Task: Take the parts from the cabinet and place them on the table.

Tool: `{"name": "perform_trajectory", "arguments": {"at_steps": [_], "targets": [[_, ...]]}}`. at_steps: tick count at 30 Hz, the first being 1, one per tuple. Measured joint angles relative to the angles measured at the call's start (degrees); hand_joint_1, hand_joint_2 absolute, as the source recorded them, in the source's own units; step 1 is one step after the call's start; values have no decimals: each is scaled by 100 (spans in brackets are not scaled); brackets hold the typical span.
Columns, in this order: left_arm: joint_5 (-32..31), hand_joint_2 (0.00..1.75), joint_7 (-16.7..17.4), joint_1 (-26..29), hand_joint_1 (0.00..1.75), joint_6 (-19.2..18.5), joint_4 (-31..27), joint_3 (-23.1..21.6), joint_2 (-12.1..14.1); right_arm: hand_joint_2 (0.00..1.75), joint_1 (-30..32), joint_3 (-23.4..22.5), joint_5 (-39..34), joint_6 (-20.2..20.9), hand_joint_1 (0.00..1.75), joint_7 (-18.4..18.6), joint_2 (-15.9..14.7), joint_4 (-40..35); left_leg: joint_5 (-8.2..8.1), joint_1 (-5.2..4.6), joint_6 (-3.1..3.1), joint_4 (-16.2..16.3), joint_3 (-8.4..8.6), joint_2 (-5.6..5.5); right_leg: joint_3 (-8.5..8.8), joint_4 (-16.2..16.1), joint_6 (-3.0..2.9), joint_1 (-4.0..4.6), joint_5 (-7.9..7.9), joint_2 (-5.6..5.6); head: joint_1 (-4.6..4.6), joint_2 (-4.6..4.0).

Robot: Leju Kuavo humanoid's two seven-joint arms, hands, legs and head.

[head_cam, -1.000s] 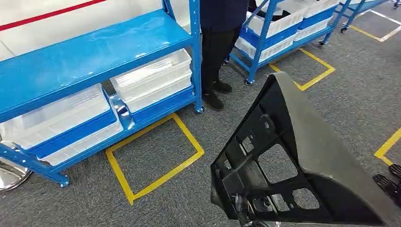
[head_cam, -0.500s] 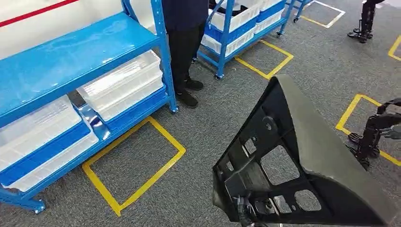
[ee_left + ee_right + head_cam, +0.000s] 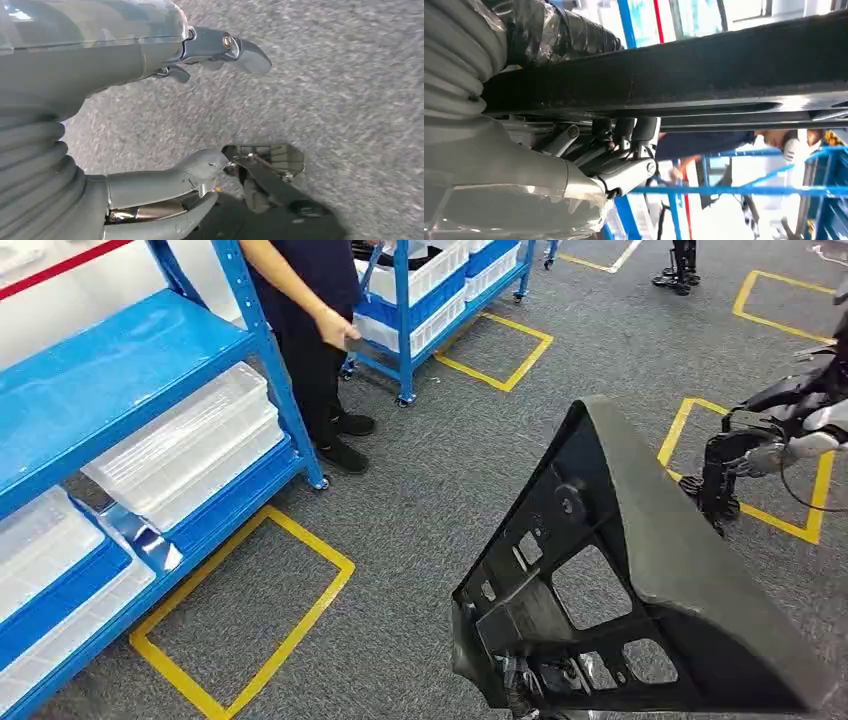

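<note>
A large black plastic part (image 3: 650,570) with ribs and cut-out windows stands in front of me at the lower right of the head view. My right hand (image 3: 520,690) grips it from below at its bottom edge. In the right wrist view the fingers (image 3: 624,145) curl up onto the part's dark edge (image 3: 724,75). My left hand (image 3: 125,60) hangs over grey carpet, its thumb and fingers apart with nothing between them. The blue cabinet (image 3: 120,370) with white plastic bins (image 3: 190,445) stands at the left.
A person (image 3: 310,330) stands beside the cabinet's upright post. A second blue rack (image 3: 420,280) with white bins is behind them. Another robot (image 3: 780,420) stands at the right. Yellow tape squares (image 3: 250,610) mark the grey carpet.
The camera has turned right: cabinet, person and tape squares have slid left in the picture, and another robot has come in at the right. The black part stays held in the same place.
</note>
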Motion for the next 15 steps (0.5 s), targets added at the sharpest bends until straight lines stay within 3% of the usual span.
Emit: {"name": "perform_trajectory", "arguments": {"at_steps": [1,4,5,11,12,13,14,15], "targets": [[-2,175,0,-3,0,-2,0,2,20,175,-4,0,5,0,175,9,0,2,-86,12,36,-107,21,-348,-35,23,38,11,9,44,7,0],[-35,175,-15,-15,0,-4,0,0,13,175,-9,-2,22,0,175,44,0,0,-46,-39,40,-180,23,-185,-131,7,180,-70,86,289,-4,0],[-35,175,-15,-13,0,-4,0,0,13,175,-4,-2,22,0,175,46,0,0,-36,-42,54,-191,49,-147,-136,-3,200,-68,99,328,0,2],[-35,175,-17,-9,0,-4,0,2,13,175,-2,-4,22,-2,175,48,0,0,-22,-38,72,-214,52,-115,-137,-9,217,-61,110,364,4,2],[-39,175,-17,-5,0,-4,0,2,9,175,-1,-7,26,-4,175,50,0,-4,34,48,109,-302,79,-39,-146,32,231,-39,92,331,-4,0],[-42,175,-20,-15,0,-4,0,2,9,175,-15,-11,33,-4,175,53,0,-9,68,7,173,-342,90,166,-389,546,266,-3,-291,-345,13,0],[-42,175,-17,-6,0,-4,0,2,9,175,-20,-13,35,-4,175,57,0,-9,68,-2,173,-341,83,204,-474,723,276,-7,-390,-392,18,0],[-42,175,-17,3,0,-7,0,2,11,175,-10,-20,35,-4,175,59,-2,-7,59,-13,176,-333,68,446,-889,1641,336,-61,-759,-477,18,0]]}}
